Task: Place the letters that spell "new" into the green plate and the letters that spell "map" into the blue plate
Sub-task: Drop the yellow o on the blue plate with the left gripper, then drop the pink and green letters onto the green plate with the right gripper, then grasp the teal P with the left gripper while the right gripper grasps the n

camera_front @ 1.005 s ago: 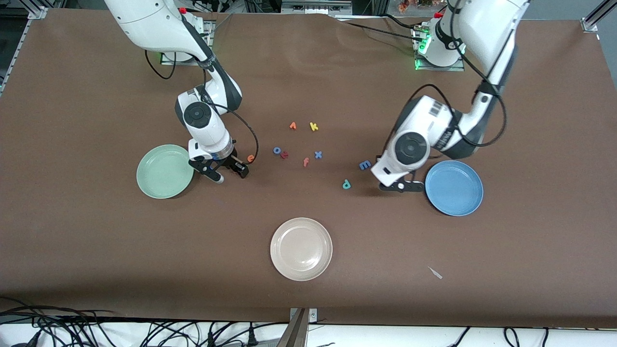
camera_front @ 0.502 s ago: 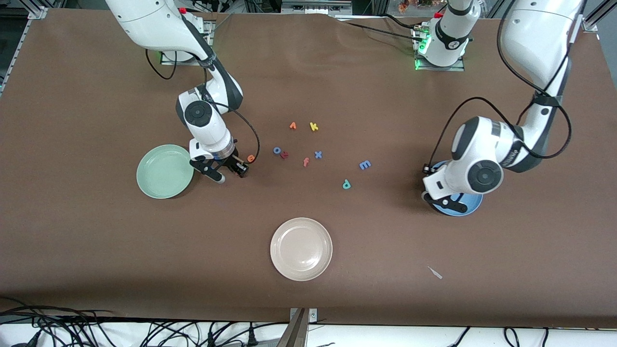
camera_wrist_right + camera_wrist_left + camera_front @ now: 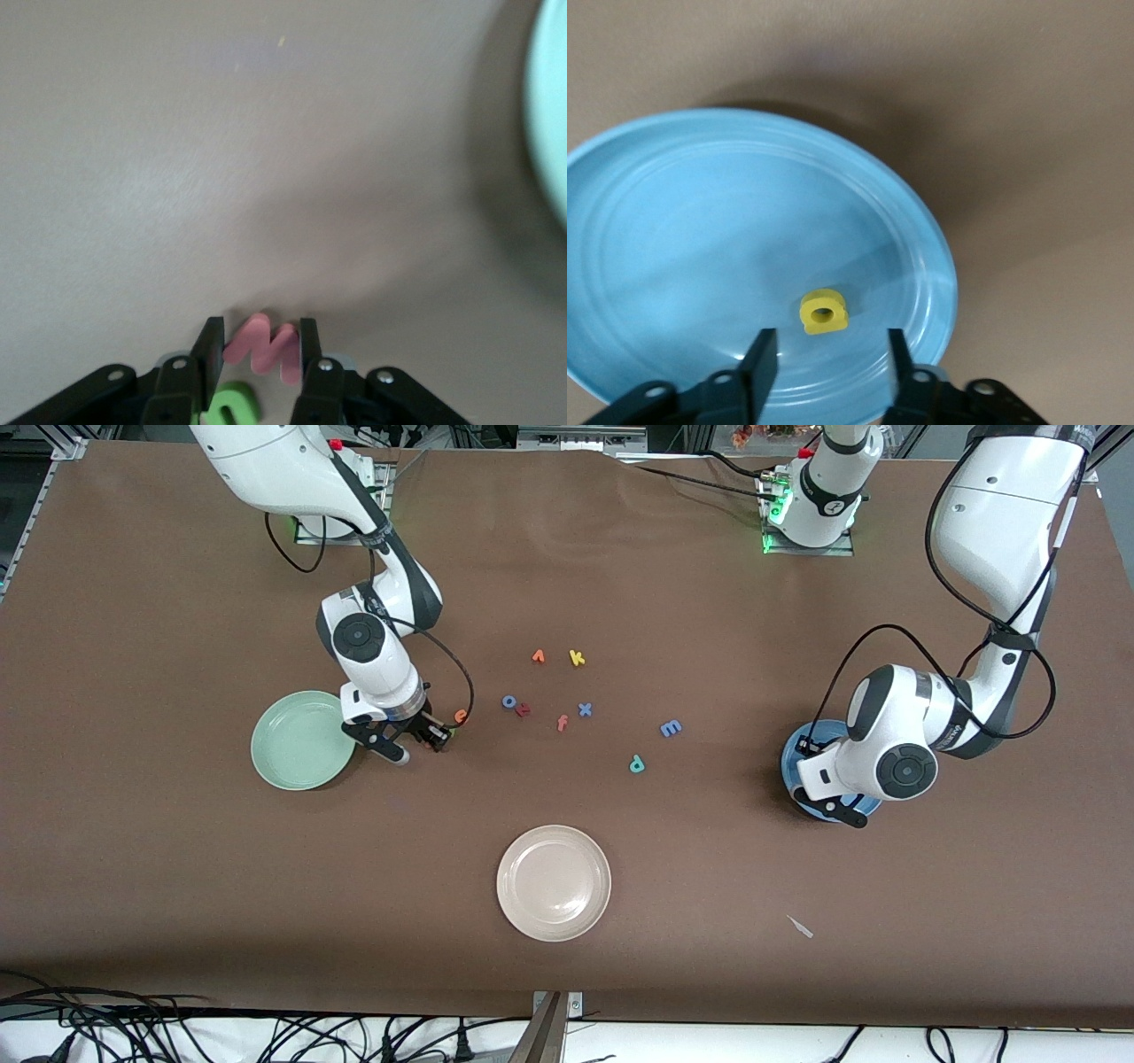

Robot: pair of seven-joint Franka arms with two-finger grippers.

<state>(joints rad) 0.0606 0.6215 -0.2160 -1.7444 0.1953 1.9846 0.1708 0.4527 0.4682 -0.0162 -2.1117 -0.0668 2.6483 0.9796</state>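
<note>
Foam letters, tiny, light, soft; squashy under pinch, best taken across flat sides.
Salmon w (image 3: pixel 263 345): on table beside green plate (image 3: pixel 301 740), between right gripper (image 3: pixel 259 352) fingers, which are closing on it; green n (image 3: pixel 230 408) just beside. Right arm bent down, wrist vertical.
Orange e (image 3: pixel 460 715): on table near right gripper.
Yellow a (image 3: pixel 823 312): lying in blue plate (image 3: pixel 673 221), released. Left gripper (image 3: pixel 829 359) parted, empty, low over plate, forearm folded back.
Blue m (image 3: pixel 671 728), teal p (image 3: pixel 636 763): mid-table, untouched.

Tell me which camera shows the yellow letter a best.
The left wrist view: the yellow a lies in the blue plate, just ahead of the open left claw. In the front view the left arm covers it; the right wrist view misses it.
</note>
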